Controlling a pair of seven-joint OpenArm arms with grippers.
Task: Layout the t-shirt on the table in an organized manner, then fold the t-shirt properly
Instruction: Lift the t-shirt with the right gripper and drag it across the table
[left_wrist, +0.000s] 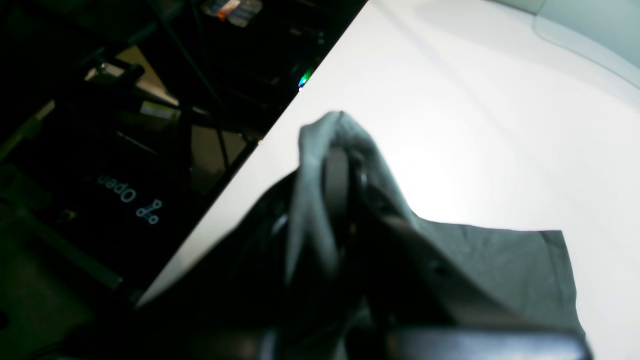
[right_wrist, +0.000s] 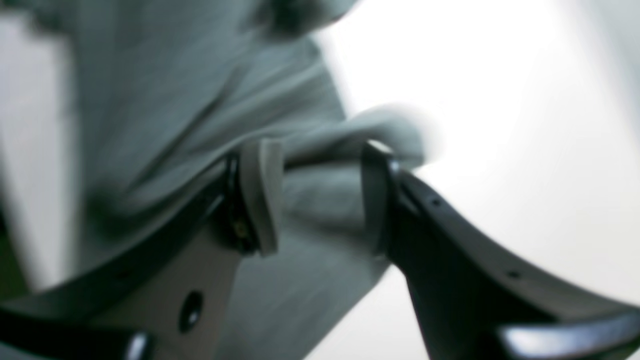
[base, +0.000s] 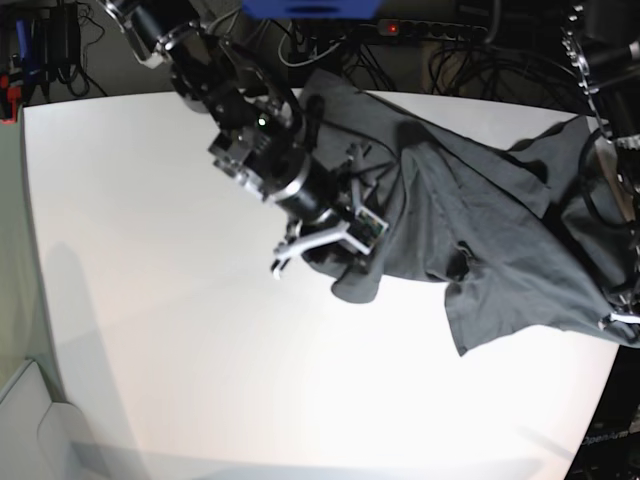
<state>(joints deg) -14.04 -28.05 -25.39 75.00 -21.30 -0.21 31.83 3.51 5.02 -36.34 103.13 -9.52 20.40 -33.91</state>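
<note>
The dark grey t-shirt lies rumpled across the right half of the white table, its far side bunched towards the back edge. My right gripper is at the shirt's left edge. In the right wrist view its jaws stand open, with a rolled fold of the t-shirt running loose between the pads. My left gripper is at the table's right edge. In the left wrist view it is shut on the t-shirt, whose cloth drapes over the fingers and hides them.
Cables and a power strip run behind the table's back edge. In the left wrist view the table edge runs diagonally, with dark equipment and a stand below it. A pale ledge sits at the front left corner.
</note>
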